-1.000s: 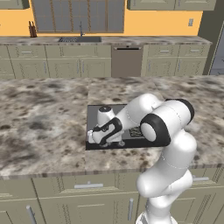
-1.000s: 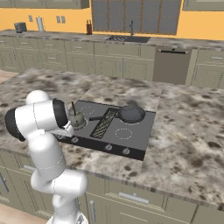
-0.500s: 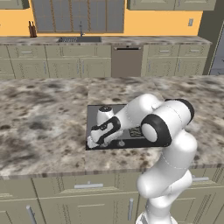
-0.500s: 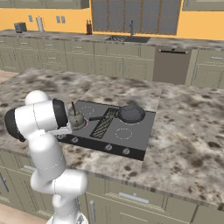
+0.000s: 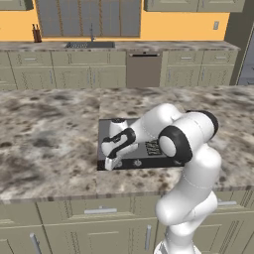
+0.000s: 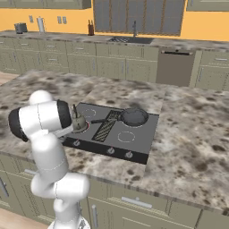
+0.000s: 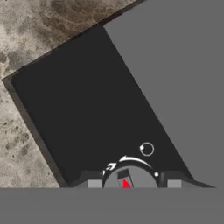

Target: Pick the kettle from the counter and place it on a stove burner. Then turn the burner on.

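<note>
The grey-green kettle (image 6: 80, 122) stands on the front left stove burner of the dark cooktop (image 6: 138, 139), partly behind my arm. My gripper (image 5: 110, 162) reaches down at the cooktop's (image 5: 106, 130) front left edge, away from the kettle. In the hand view a small round knob (image 7: 130, 176) with a red mark sits between the fingertips (image 7: 93, 183), which stand wide apart on either side of it: the gripper (image 7: 131, 184) is open around it. White arrows curve above the knob. Another burner (image 6: 126, 136) shows as a thin white ring at the front right.
A dark frying pan (image 6: 134, 117) rests on the back right burner. More knobs (image 6: 110, 151) line the cooktop's front edge. The mottled counter (image 6: 192, 129) spreads around the cooktop, with cabinets and a sink (image 5: 90, 44) along the far wall.
My hand has turned and tilted at the cooktop's front left knob, and the burner ring under the kettle now shows red. The kettle and the pan have not moved.
</note>
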Available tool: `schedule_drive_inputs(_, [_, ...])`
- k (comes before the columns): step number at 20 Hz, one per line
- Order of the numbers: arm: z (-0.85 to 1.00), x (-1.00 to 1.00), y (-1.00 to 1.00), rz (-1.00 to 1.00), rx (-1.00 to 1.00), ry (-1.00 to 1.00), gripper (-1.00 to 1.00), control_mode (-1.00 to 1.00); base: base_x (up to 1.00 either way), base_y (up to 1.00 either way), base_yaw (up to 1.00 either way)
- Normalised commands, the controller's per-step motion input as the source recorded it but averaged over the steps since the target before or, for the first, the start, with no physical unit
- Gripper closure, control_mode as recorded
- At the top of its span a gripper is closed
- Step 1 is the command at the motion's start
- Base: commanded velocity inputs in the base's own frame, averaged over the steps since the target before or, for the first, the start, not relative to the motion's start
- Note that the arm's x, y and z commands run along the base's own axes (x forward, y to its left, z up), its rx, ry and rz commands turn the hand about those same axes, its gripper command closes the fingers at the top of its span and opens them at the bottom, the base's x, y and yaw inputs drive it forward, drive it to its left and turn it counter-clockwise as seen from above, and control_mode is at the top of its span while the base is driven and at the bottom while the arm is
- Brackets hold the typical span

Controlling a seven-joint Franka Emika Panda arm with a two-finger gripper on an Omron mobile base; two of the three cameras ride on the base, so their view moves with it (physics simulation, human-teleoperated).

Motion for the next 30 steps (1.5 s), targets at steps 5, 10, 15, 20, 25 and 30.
schedule_drive_inputs(5, [-0.61, 0.00, 0.00, 1.00, 0.00, 0.00, 1.00, -1.00, 0.00, 0.00, 0.00])
schedule_drive_inputs(10, [-0.30, -0.19, 0.00, 0.76, 0.00, 0.00, 1.00, -1.00, 0.00, 0.00, 0.00])
schedule_drive_inputs(15, [0.18, -0.21, 0.00, 0.00, 0.00, -0.06, 1.00, -1.00, 0.00, 0.00, 0.00])
schedule_drive_inputs(20, [0.99, -0.31, 0.00, 0.01, 0.00, -0.11, 1.00, -1.00, 0.00, 0.00, 0.00])
schedule_drive_inputs(25, [1.00, -0.22, 0.00, 0.01, 0.02, -0.09, -1.00, -1.00, 0.00, 0.00, 0.00])
schedule_drive_inputs(30, [0.93, -0.47, 0.00, 0.01, 0.04, -0.22, -1.00, -1.00, 0.00, 0.00, 0.00])
